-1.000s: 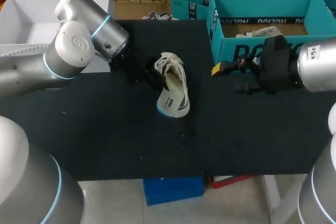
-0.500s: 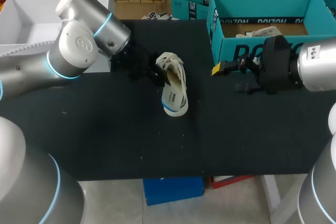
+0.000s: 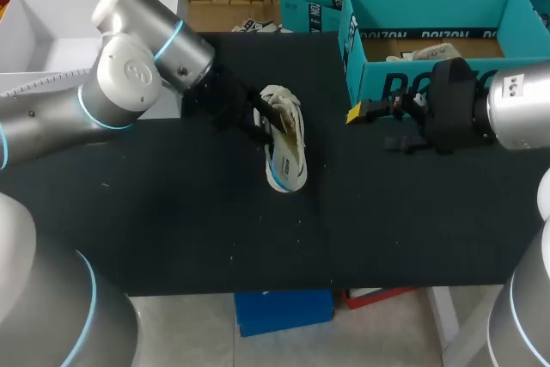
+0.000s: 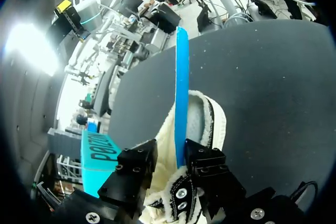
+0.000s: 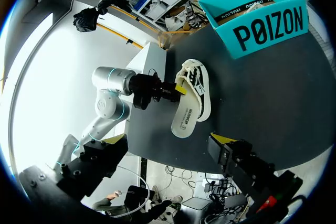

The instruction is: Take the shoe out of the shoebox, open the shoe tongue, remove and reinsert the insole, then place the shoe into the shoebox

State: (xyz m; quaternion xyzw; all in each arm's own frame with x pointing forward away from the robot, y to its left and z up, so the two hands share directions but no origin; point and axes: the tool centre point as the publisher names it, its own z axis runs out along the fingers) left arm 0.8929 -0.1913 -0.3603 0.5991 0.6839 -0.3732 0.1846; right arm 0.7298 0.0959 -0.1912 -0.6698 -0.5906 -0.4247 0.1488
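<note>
A cream knit shoe [image 3: 288,156] with a white and blue sole stands upright mid-table, heel toward the front edge. My left gripper [image 3: 260,120] is at the shoe's opening. In the left wrist view its black fingers [image 4: 210,163] stand apart, and the blue insole [image 4: 181,93] rises on edge out of the shoe [image 4: 207,124], touching one finger only. My right gripper [image 3: 374,126] hangs wide open and empty to the shoe's right, in front of the teal shoebox [image 3: 412,83]. From the right wrist, the shoe [image 5: 194,103] lies ahead with the left gripper [image 5: 173,90] at it.
Something pale [image 3: 425,52] lies inside the open teal shoebox at the back right. A white box [image 3: 51,32] sits at the back left, behind my left arm. Bare black tabletop [image 3: 189,229] stretches in front of the shoe.
The left gripper shifted slightly, the shoe staying about where it was. Its fingers, shut earlier, have parted around the insole. The right arm has kept still.
</note>
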